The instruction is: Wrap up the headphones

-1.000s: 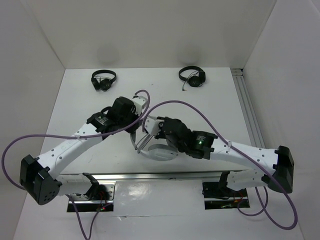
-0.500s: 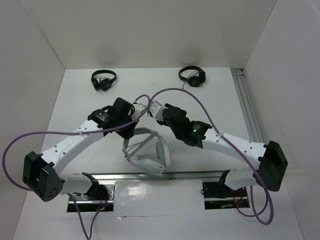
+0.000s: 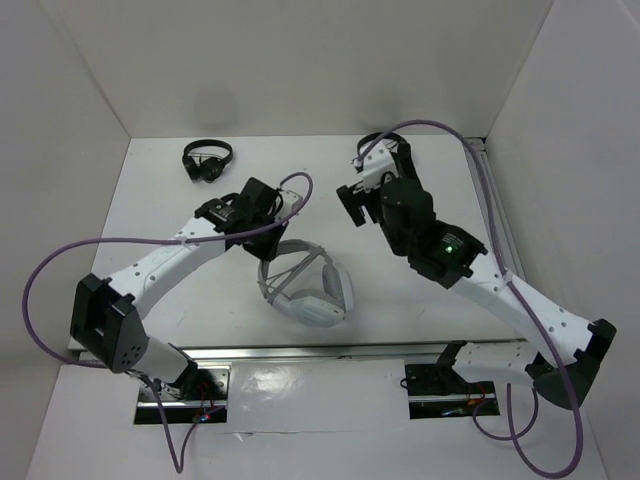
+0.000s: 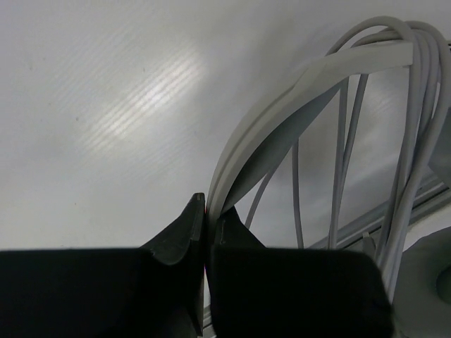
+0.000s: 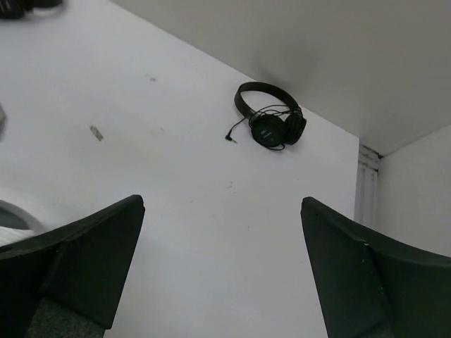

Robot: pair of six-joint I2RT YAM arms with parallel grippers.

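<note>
The white and light-grey headphones [image 3: 308, 288] are held up over the white table in front of both arms, with the thin grey cable looped around the headband. My left gripper [image 3: 272, 240] is at their back left and is shut on the headband. In the left wrist view the gripper [image 4: 213, 211] pinches the pale headband [image 4: 282, 120], and the cable loops [image 4: 416, 105] hang to the right. My right gripper [image 3: 362, 185] hovers farther back and right, away from the headphones. Its jaws stand wide open [image 5: 220, 211] with only bare table between them.
A small black headset [image 3: 208, 160] lies at the back left. Another black headset [image 5: 271, 125] lies near the back wall, ahead of the right gripper. A metal rail [image 3: 495, 220] runs along the table's right side, and white walls enclose the table.
The right gripper has opened wide and swung from the headphones to the back right. The headphones have shifted slightly right. The left gripper has kept its hold.
</note>
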